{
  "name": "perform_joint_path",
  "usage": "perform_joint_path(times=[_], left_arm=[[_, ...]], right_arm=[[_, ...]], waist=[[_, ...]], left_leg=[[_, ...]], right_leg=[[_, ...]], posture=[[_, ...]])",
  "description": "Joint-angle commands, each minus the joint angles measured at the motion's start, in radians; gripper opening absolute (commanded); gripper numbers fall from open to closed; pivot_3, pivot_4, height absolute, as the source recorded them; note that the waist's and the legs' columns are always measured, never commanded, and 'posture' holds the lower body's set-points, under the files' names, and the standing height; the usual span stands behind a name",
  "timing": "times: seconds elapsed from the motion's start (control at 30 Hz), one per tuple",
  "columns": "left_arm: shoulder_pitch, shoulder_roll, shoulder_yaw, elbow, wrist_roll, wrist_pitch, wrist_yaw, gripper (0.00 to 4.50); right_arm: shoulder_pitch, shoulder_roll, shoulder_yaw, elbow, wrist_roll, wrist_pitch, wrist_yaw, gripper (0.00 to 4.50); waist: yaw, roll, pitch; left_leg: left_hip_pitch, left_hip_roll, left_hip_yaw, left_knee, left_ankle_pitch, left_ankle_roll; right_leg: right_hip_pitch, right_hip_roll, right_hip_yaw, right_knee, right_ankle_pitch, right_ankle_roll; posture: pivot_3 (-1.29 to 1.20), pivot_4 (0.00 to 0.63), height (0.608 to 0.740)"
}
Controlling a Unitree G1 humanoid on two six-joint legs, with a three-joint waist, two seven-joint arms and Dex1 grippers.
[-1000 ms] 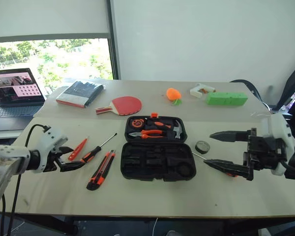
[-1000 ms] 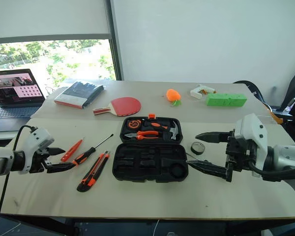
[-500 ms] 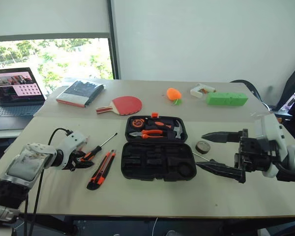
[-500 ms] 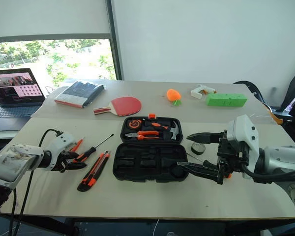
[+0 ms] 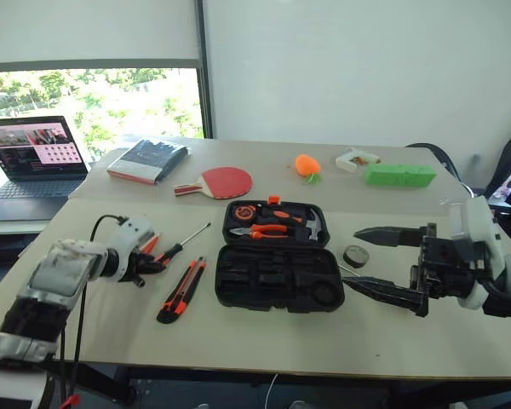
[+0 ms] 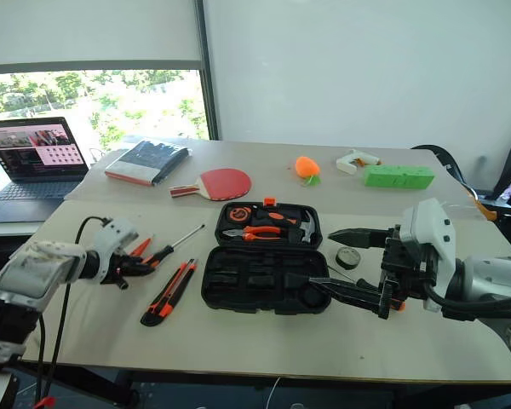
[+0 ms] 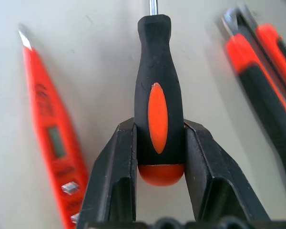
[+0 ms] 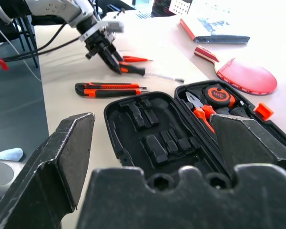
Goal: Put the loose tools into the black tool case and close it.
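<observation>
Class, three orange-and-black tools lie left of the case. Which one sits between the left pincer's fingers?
The screwdriver: its black handle with the orange inlay sits between the left pincer's fingers. The all-orange tester and the knife lie beside it, untouched.

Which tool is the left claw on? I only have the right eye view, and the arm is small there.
Observer: The left wrist view shows the left claw closed around the butt end of a black-and-orange screwdriver.
Reviewer: Anything close beside it?
Observer: A slim orange tester lies on one side, a utility knife on the other; both are apart from the fingers.
Reviewer: Is the case ready?
Observer: The right wrist view shows the black tool case open, the near half's slots unfilled.
</observation>
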Motion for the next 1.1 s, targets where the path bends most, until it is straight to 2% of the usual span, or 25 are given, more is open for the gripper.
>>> perform_joint_path(times=[0.03, 0.23, 0.47, 0.73, 1.1], left_arm=[[-0.116, -0.018, -0.012, -0.072, -0.012, -0.168, -0.115, 0.88], [-0.244, -0.094, -0.198, 0.019, 0.087, -0.444, -0.345, 0.88], [-0.370, -0.258, -0.354, 0.280, 0.260, -0.697, -0.389, 0.88], [-0.437, -0.362, -0.380, 0.496, 0.354, -0.861, -0.402, 0.88], [-0.500, -0.467, -0.354, 0.686, 0.420, -0.926, -0.329, 0.88]], right_arm=[[0.032, -0.005, -0.055, -0.025, 0.008, -0.002, 0.001, 4.50], [0.052, -0.004, -0.051, -0.016, -0.006, -0.008, -0.005, 4.50], [0.097, 0.021, -0.081, -0.063, 0.011, 0.002, -0.064, 4.50], [0.170, 0.044, -0.141, -0.116, 0.031, 0.006, -0.125, 4.50], [0.194, 0.040, -0.157, -0.129, 0.048, 0.003, -0.167, 4.50]], waist=[[0.004, 0.000, 0.000], [0.006, 0.001, 0.000], [0.002, 0.000, 0.000], [0.002, 0.001, 0.000], [0.002, 0.000, 0.000]], left_leg=[[0.000, 0.000, -0.001, 0.000, 0.000, 0.000], [-0.004, -0.002, -0.004, 0.002, -0.001, 0.002], [-0.006, -0.003, -0.008, 0.005, -0.001, 0.002], [-0.011, -0.003, -0.012, 0.012, -0.003, 0.004], [-0.013, -0.003, -0.013, 0.013, -0.003, 0.005]], right_leg=[[0.000, 0.000, 0.000, 0.000, 0.000, 0.000], [0.001, -0.001, -0.002, -0.001, -0.001, 0.001], [0.001, 0.000, -0.003, 0.000, 0.000, 0.001], [0.001, 0.000, -0.005, 0.000, 0.000, 0.003], [0.001, 0.000, -0.005, 0.000, 0.000, 0.004]], posture=[[0.00, 0.150, 0.736], [0.00, 0.150, 0.736], [0.00, 0.150, 0.736], [0.00, 0.150, 0.736], [0.00, 0.150, 0.736]])
